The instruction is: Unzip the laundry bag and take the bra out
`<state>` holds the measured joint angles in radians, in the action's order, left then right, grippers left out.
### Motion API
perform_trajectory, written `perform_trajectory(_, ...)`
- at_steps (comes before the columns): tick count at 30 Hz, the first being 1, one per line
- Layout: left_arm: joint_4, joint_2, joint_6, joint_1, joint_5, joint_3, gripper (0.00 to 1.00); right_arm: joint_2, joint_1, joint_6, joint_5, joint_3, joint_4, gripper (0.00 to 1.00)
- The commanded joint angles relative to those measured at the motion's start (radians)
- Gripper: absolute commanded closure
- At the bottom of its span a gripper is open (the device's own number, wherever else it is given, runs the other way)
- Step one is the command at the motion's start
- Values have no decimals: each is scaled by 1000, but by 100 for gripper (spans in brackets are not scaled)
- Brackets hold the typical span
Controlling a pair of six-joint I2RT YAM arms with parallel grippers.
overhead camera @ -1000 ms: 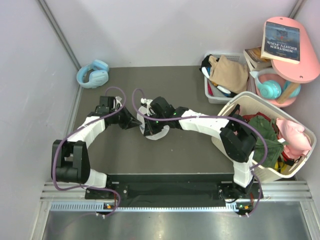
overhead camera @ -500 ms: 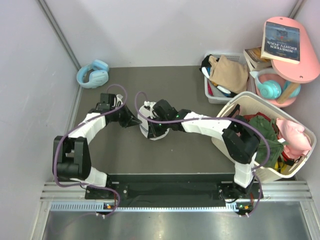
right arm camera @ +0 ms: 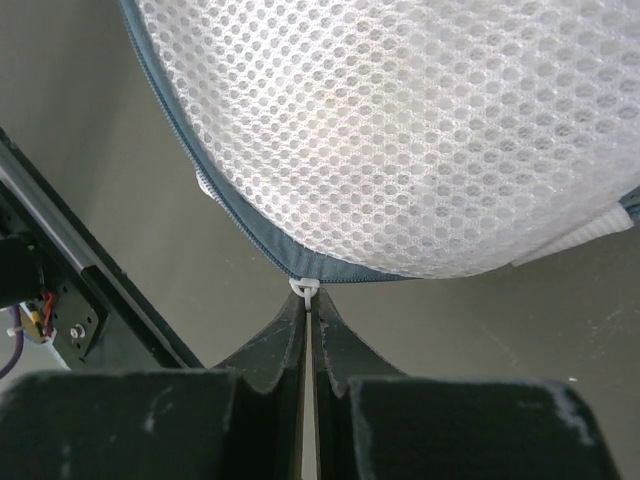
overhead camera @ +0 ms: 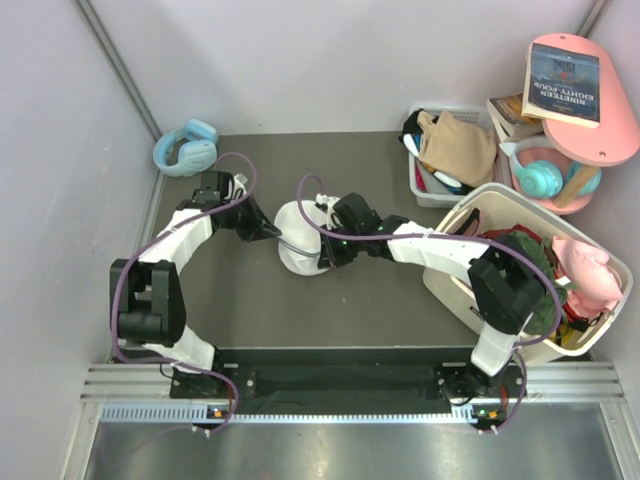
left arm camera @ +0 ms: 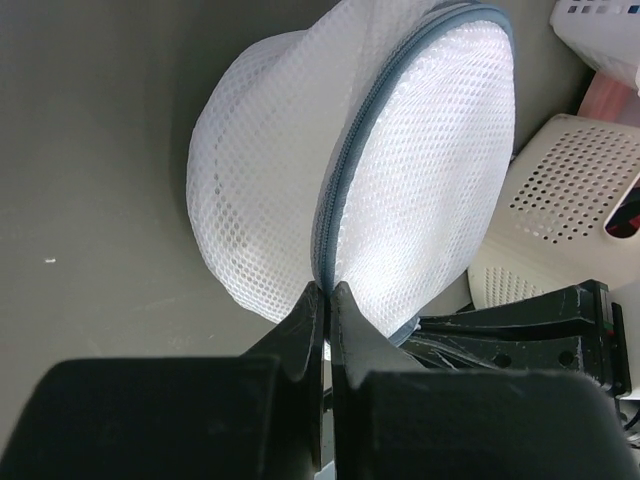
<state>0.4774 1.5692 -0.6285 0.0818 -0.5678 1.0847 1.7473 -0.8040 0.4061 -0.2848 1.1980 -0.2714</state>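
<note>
Two end effectors closed on one mesh pouch, mid-worktop

The laundry bag (overhead camera: 297,250) sits near the middle of the dark worktop (overhead camera: 250,300), pinched from both sides. From the left, the left end effector (overhead camera: 268,232) has its fingers pressed together on the bag's rim, right where the grey-blue zip (left arm camera: 345,170) begins its curve over the dome. From the right, the right end effector (overhead camera: 326,251) is clamped on the small white zip pull (right arm camera: 304,289) at the bag's lower edge.

Bare worktop lies open in front of the bag towards the arm bases, and behind it towards the back wall. The right side is tighter: a white perforated plastic basket (overhead camera: 445,285) stands near the right arm, with a small grey crate (overhead camera: 418,178) behind it. Blue headphones (overhead camera: 187,147) lie in the far left corner, well apart.

The bag is rounded, puffy white honeycomb mesh; I cannot make out its contents through it.
</note>
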Motion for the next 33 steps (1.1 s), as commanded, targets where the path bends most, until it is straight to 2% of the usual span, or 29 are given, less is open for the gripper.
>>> perform_trajectory(1,-3,14,49,-17,62,70,100,-16,2,-33,-4,57,-40,100)
perform_trajectory(17,15,-20,84,-22,82,12,100,14,19,-50,-17,78,-48,100)
perform_trajectory(26,38,-32,125,-42,85,3,100,-5,92,-90,-14,32,-52,100)
perform_trajectory(33,50,-47,154,-47,89,0,100,23,157,-136,-13,57,-75,100)
